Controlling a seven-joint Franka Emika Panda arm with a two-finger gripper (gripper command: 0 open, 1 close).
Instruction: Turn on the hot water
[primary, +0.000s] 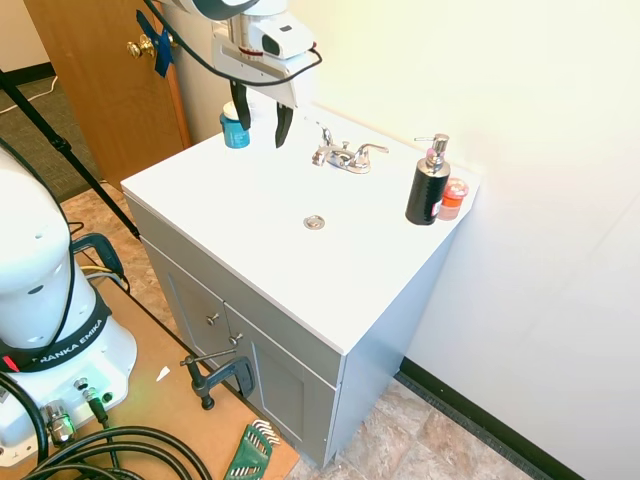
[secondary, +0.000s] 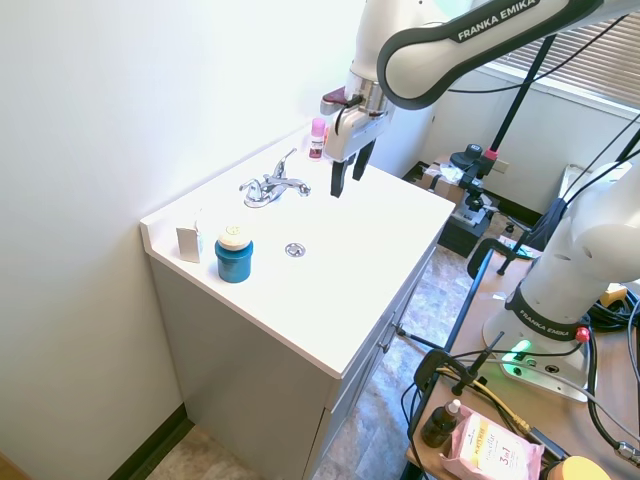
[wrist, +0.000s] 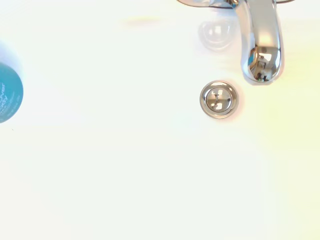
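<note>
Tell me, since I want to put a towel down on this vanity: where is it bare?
The wide front stretch between the drain and the vanity's front edge is bare. The back is crowded: blue jar at one corner, faucet mid-back, black soap pump and pink container opposite. The gripper hangs open between jar and faucet.

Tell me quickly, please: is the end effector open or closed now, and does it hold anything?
End effector: open, holding nothing, above the sink top and not touching the hot water lever.
</note>
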